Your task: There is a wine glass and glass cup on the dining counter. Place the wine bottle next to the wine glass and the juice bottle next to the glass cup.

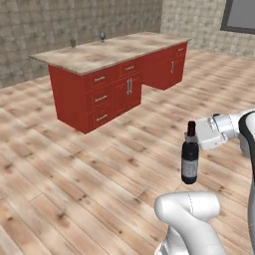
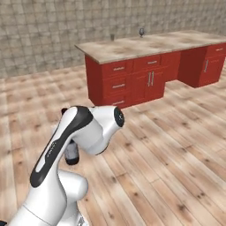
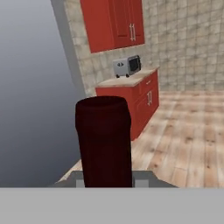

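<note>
My gripper (image 1: pixel 192 137) is shut on the dark red neck of the wine bottle (image 1: pixel 190 159), which hangs upright above the wooden floor, well short of the dining counter (image 1: pixel 124 50). In the hand view the neck capsule (image 3: pixel 104 140) rises straight up between the fingers. From the right, the bottle's base (image 2: pixel 72 155) peeks out behind my arm. At the far edge of the counter stand the stemmed wine glass (image 1: pixel 102 36) (image 2: pixel 141 32) and, to its left, the glass cup (image 1: pixel 73 43) (image 2: pixel 112 37). The juice bottle is out of view.
The dining counter (image 2: pixel 154 44) sits on red drawers and cabinet doors with open wooden floor all around. The hand view looks at another red cabinet run with a microwave (image 3: pixel 127 65) on it, below red wall cabinets (image 3: pixel 113 24).
</note>
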Controlling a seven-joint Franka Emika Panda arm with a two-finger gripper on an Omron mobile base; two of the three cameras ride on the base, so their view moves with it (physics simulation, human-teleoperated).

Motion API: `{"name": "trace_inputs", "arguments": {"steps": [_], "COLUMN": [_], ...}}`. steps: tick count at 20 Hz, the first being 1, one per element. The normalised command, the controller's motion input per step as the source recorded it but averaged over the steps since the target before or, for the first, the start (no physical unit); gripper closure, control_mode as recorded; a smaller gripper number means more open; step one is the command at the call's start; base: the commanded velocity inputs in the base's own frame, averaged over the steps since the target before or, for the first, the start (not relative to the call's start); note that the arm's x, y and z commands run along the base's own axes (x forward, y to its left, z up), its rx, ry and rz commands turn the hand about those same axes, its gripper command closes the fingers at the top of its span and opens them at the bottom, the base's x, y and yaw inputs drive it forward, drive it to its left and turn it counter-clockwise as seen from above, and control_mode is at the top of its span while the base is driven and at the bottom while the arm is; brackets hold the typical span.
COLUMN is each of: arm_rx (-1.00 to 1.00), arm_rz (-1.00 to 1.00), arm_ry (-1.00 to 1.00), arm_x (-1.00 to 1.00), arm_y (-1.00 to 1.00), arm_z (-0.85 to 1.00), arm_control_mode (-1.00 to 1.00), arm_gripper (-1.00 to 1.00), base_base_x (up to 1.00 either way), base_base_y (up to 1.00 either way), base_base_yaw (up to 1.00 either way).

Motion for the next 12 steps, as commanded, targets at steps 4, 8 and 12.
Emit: {"name": "trace_inputs", "arguments": {"steps": [4,8,12], "arm_rx": [0.0,0.0,0.0], "arm_rz": [0.0,0.0,0.0], "arm_ry": [0.0,0.0,0.0], "arm_x": [0.0,0.0,0.0], "arm_y": [0.0,0.0,0.0], "arm_z": [0.0,0.0,0.0], "arm_control_mode": [1.0,1.0,1.0], "arm_gripper": [1.0,1.0,1.0], "base_base_x": [0.75,0.82,0.82], "base_base_y": [0.35,0.41,0.44], "base_base_yaw": [-0.28,-0.16,-0.12]}}
